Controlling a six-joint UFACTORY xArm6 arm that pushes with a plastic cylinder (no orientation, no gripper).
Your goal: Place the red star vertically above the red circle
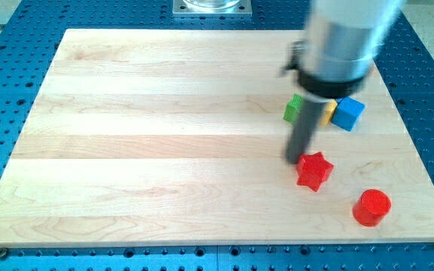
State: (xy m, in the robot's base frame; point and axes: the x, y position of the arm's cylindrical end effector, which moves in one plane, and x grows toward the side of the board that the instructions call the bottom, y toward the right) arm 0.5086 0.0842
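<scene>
Nearest the view's bottom, at the right, sits the red circle [371, 207], a short upright cylinder standing alone on the wooden board [164, 150], close to the board's lower right corner. Up and to the view's left of it, apart but near, lies the red star [314, 171], flat on the board.

My tip [296, 158] stands just at the star's upper left edge, touching or nearly so; the blur does not let me say which. No pincer here: the arm ends in a plain dark rod, so nothing opens or closes and nothing is held.

Farther back, behind the rod, a small cluster: green block [293, 108] at the left, a sliver of yellow block [330, 111] mostly hidden by the rod, and a blue cube [348, 113] at the right. Shapes of the green and yellow ones cannot be made out.

Handling, as judgement: the star looks small, rigid and light, likely to slide easily on smooth wood. Its points make it prone to spin if pushed off-centre, so contact is best made on a notch or flat in line with its middle. It already lies higher than the circle but left of it; a push from its left side toward the view's right seems called for, staying clear of the cluster above.
</scene>
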